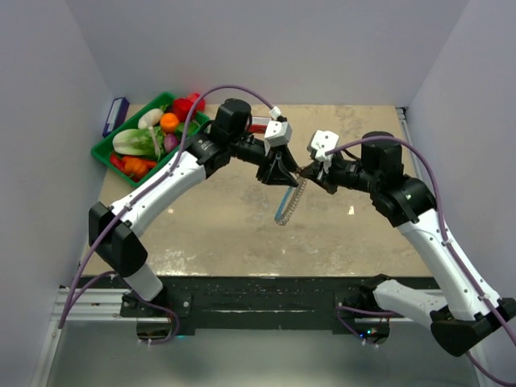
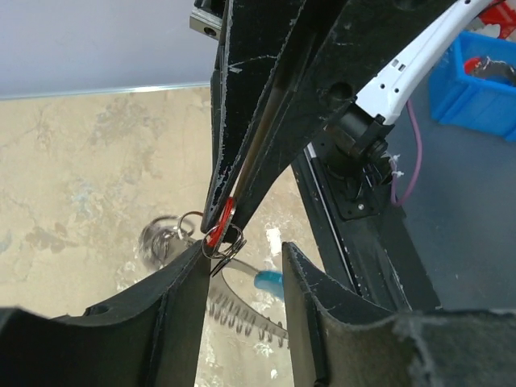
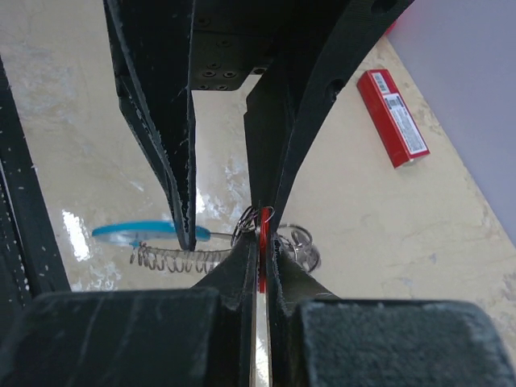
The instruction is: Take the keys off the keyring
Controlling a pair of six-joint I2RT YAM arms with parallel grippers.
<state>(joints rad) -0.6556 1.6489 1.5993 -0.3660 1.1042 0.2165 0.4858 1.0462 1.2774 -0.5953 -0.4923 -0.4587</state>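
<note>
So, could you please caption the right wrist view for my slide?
Right fingers clamp the red-tipped key; the keyring hangs from it.

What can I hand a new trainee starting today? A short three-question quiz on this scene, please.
1. True or false: the right gripper is shut on the key with a red part.
2. The left gripper is: A) open, B) shut on a vegetable, C) out of every view.
3. Fill in: the keyring hanging between the arms has one curved section coloured ____.

Key: 1 true; 2 A; 3 blue.
</note>
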